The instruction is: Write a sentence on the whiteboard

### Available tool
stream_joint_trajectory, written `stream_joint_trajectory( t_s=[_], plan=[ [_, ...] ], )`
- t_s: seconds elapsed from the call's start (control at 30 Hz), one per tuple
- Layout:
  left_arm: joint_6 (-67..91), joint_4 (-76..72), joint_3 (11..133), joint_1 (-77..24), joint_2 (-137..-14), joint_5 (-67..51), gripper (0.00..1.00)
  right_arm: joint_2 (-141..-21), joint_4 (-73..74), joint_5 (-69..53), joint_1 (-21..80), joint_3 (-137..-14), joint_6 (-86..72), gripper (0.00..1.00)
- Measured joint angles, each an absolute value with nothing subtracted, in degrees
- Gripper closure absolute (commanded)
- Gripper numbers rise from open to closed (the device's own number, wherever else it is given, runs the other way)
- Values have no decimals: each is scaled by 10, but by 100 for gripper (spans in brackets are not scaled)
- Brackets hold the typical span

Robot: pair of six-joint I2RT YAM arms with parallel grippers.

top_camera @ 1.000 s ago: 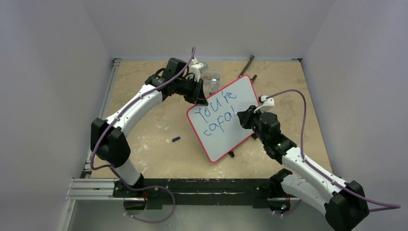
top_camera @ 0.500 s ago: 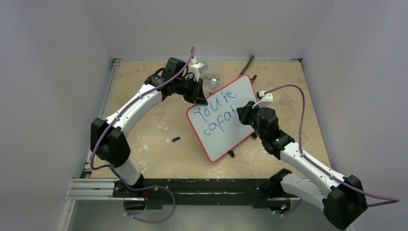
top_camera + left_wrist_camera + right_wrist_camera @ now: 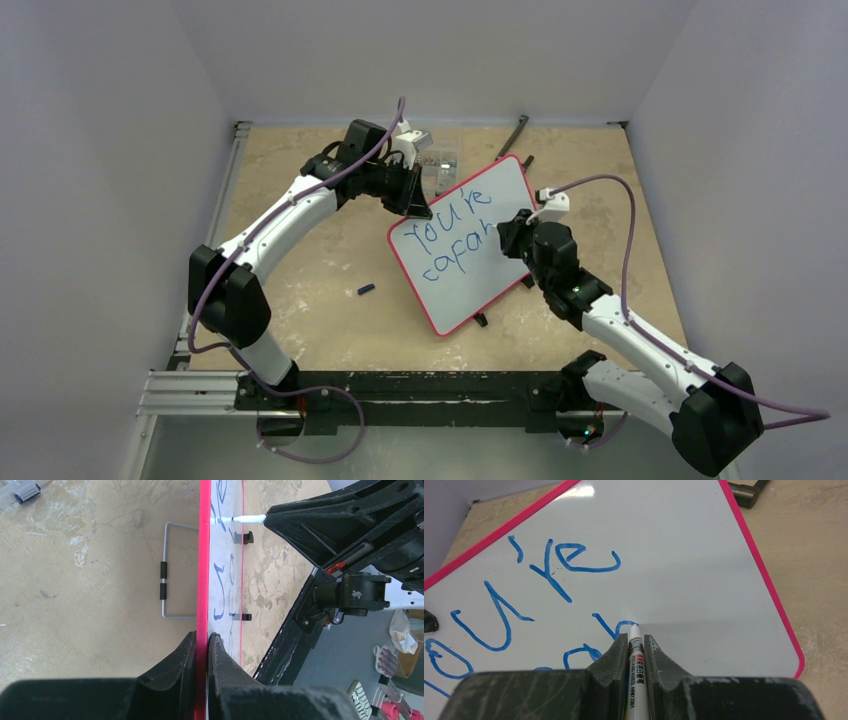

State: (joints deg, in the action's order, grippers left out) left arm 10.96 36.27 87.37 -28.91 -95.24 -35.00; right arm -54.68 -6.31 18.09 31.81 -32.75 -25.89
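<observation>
While the left arm curves in from the left side of the table [image 3: 300,270], a small dark piece [image 3: 366,289] lies alone on the tan top beside it, too small to name. Now the left gripper [image 3: 412,203]: fingers pressed together on the red frame of the whiteboard [image 3: 470,290], pinching its top edge. From the left wrist that edge runs straight between them, and the board shows only as a thin sliver.

The whiteboard sits mid-table at a slant, with a grey wire stand [image 3: 165,580] just beside its back, seen from that wrist alone. On to the sentence [image 3: 455,235] in blue: "You're" on top, "capa" below, then a fresh stroke that I can't read.

Over to the right gripper [image 3: 512,235] — it pinches a white marker [image 3: 634,652], tip touching the board at the end of the second line. The fingers hide the lower barrel, and from above the tip pokes out past the gripper.
</observation>
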Motion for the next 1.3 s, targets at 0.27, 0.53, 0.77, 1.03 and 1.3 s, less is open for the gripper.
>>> stream_joint_trajectory(
  t_s=[0.27, 0.53, 0.77, 1.03, 1.3],
  plan=[
    [110, 363, 874, -289, -952, -350, 100, -531, -47, 183, 318, -310, -259, 100],
    [110, 363, 874, -289, -952, -350, 100, -523, -36, 171, 318, -305, -258, 100],
    [110, 363, 874, -289, -952, -349, 100, -523, -40, 149, 317, -305, -255, 100],
    [110, 363, 874, -289, -952, -346, 100, -534, -46, 127, 317, -317, -254, 100],
    [110, 363, 874, -289, -952, -347, 100, -547, -51, 111, 317, -338, -254, 100]
  ],
)
